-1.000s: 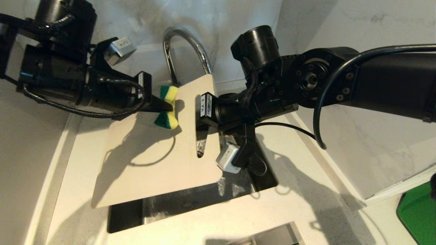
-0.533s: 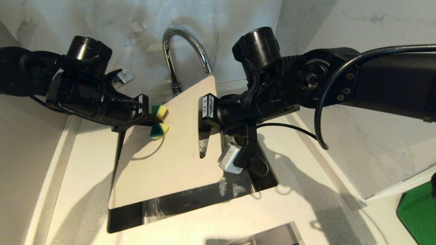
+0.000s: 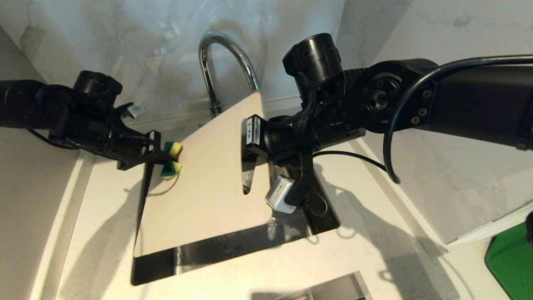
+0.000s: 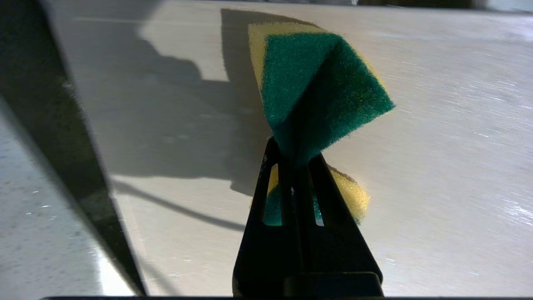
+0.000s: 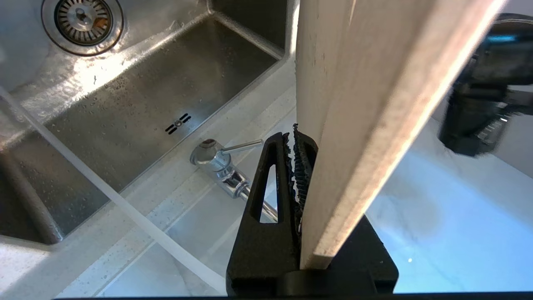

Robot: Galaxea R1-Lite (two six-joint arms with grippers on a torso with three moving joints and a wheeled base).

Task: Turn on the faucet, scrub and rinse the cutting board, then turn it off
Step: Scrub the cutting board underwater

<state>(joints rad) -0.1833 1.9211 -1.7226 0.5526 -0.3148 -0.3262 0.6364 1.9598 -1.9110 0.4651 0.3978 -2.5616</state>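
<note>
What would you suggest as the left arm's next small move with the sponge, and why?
Probably sweep back across the cutting board. The left pincer holds the sponge at the board's left edge, most of the face lies to its right, and the right pincer holds the board tilted over the sink.

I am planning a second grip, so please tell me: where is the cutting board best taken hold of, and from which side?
Probably the bare lower long edge of the cutting board, coming from the front, over the sink. The right gripper already clamps the handle-slot end, and the left gripper holds the sponge at the left edge.
</note>
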